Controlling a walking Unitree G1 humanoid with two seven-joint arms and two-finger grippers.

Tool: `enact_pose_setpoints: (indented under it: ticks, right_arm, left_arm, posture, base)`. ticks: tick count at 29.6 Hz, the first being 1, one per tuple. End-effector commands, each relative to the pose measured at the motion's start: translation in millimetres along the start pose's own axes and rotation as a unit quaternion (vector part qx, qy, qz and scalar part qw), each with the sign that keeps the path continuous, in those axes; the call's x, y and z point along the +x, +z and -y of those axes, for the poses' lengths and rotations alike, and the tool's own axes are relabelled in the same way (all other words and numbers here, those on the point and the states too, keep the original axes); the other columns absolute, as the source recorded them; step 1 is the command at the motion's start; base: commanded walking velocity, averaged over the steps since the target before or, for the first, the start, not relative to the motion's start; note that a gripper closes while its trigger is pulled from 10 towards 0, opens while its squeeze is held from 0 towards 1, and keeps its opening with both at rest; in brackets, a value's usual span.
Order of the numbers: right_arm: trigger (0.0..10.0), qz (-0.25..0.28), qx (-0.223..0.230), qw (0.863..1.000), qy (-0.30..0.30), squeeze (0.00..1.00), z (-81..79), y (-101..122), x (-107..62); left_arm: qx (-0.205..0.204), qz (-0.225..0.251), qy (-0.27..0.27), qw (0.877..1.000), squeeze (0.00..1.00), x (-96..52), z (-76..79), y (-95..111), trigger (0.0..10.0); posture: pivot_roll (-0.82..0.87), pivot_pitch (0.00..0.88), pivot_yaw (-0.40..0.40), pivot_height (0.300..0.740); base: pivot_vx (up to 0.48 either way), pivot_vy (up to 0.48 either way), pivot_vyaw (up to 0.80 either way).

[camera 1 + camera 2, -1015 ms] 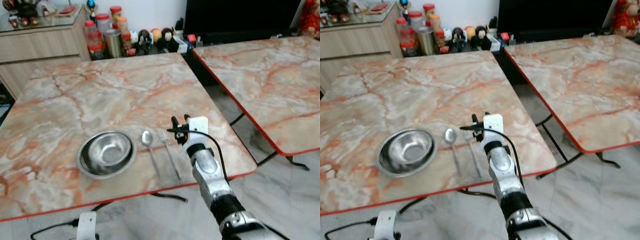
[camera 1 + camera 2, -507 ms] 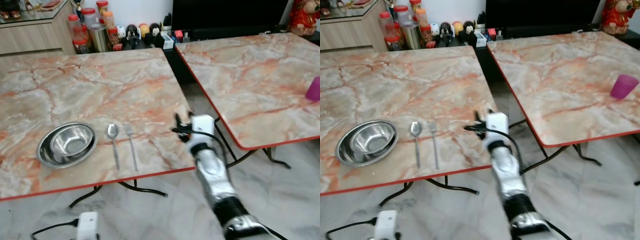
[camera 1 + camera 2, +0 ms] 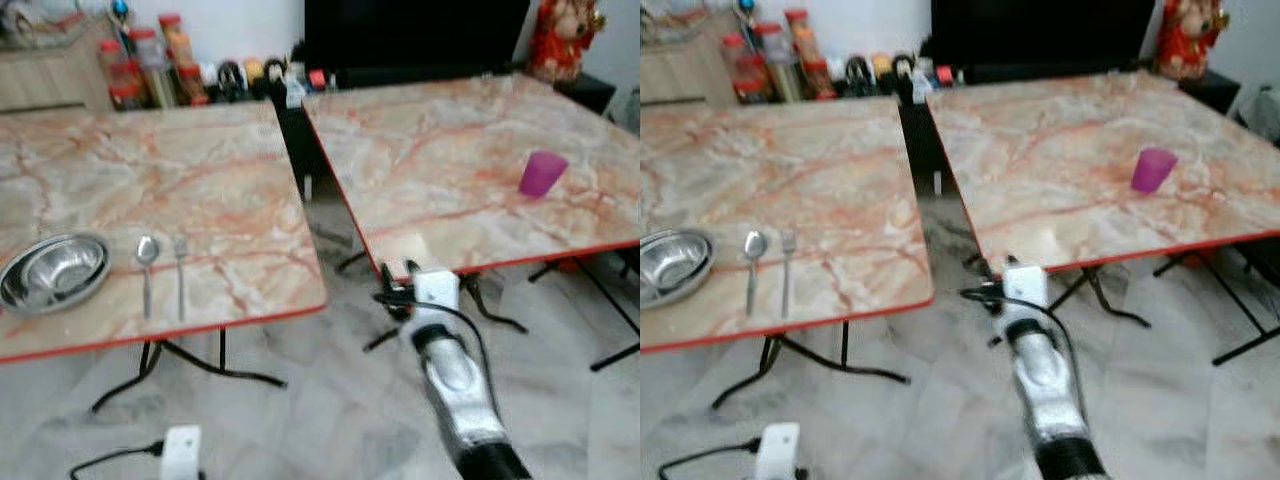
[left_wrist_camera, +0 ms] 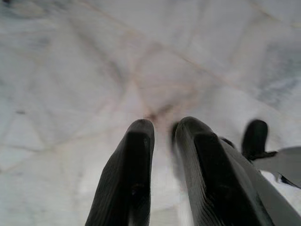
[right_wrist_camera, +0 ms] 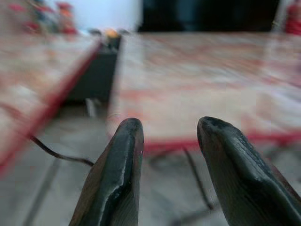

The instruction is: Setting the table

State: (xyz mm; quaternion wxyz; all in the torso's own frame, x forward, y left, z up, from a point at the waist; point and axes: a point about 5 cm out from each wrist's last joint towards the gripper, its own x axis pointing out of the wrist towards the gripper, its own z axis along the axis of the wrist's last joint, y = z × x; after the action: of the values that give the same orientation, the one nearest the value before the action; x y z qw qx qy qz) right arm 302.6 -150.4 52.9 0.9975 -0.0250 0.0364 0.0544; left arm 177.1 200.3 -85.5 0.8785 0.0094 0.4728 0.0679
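Note:
A steel bowl [image 3: 55,272], a spoon [image 3: 147,270] and a fork [image 3: 181,275] lie side by side near the front edge of the left marble table [image 3: 220,170]. A purple cup [image 3: 542,173] stands upright on the right marble table [image 3: 430,140], toward its right side. My right gripper [image 3: 392,292] reaches forward over the floor, just in front of the right table's red front edge. It is open, with nothing between its fingers [image 5: 124,160]. My left gripper [image 4: 162,127] hangs over the marble floor, its fingers [image 4: 136,160] close together and holding nothing.
A floor gap [image 3: 330,250] with folding table legs separates the two tables. Jars and figurines [image 3: 150,70] line the back wall beside a dark cabinet [image 3: 400,40]. A red figure [image 3: 560,35] stands at the back right. The white device [image 3: 180,445] with a cable is part of my left gripper.
The camera has swung right, so the bowl, spoon and fork now sit at the picture's left and the purple cup is nearer the middle. My right gripper went from the left table's corner to the right table's front.

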Motion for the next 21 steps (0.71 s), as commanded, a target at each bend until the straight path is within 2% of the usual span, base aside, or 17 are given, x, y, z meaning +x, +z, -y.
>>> enact_pose_setpoints:
  ticks: [1, 5, 8, 11, 14, 15, 18, 21]
  right_arm:
    - [10.0, -0.036, 0.009, 0.999, 0.006, 0.0, -5.3, -14, -3.3]
    - [10.0, -0.151, 0.007, 0.989, 0.004, 0.0, 0.2, -57, -20.1]
    - [10.0, -0.206, 0.018, 0.978, -0.002, 0.0, 2.3, -75, -31.5]
    - [10.0, -0.292, 0.017, 0.956, -0.002, 0.0, 3.6, -102, -53.4]
    - [10.0, -0.346, 0.014, 0.938, 0.002, 0.0, 4.2, -120, -72.9]
    - [10.0, -0.385, 0.008, 0.923, -0.001, 0.0, 5.7, -132, -88.5]
    - [10.0, -0.416, 0.012, 0.909, -0.02, 0.0, 9.0, -142, -103.1]
    - [10.0, -0.428, 0.022, 0.903, -0.038, 0.0, 10.5, -147, -111.2]
  left_arm:
    - [0.008, -0.002, 0.007, 1.0, 0.0, -0.1, -6.9, 1, 10.0]
    - [0.011, -0.001, 0.008, 1.0, 0.0, 0.1, -6.6, 1, 10.0]
    - [0.007, -0.001, 0.008, 1.0, 0.0, 0.2, -6.4, 2, 10.0]
    - [0.005, 0.012, 0.005, 1.0, 0.0, 0.4, -6.4, 6, 10.0]
    - [-0.008, 0.021, 0.01, 1.0, 0.0, 0.4, -8.3, 8, 10.0]
    - [-0.007, 0.022, 0.008, 1.0, 0.0, 0.4, -8.6, 9, 10.0]
    - [-0.006, 0.029, 0.012, 0.999, 0.0, 0.4, -9.8, 11, 10.0]
    - [-0.006, 0.033, 0.014, 0.999, 0.0, 0.4, -10.7, 12, 10.0]
  posture:
    - [-0.05, 0.025, 0.001, 0.74]
    - [-0.05, 0.016, 0.001, 0.74]
    - [-0.05, 0.008, 0.001, 0.74]
    - [-0.04, 0.0, 0.003, 0.74]
    - [-0.04, 0.0, 0.003, 0.74]
    - [-0.04, 0.0, 0.001, 0.74]
    - [-0.04, 0.0, 0.001, 0.74]
    - [-0.04, 0.0, 0.003, 0.74]
  base:
    - [0.0, -0.465, 0.0]
    - [0.0, -0.377, 0.0]
    - [0.0, 0.0, 0.0]
    - [0.0, 0.0, 0.0]
    - [0.0, 0.0, 0.0]
    - [0.0, 0.0, 0.0]
    - [0.0, 0.0, 0.0]
    - [0.119, 0.0, 0.0]
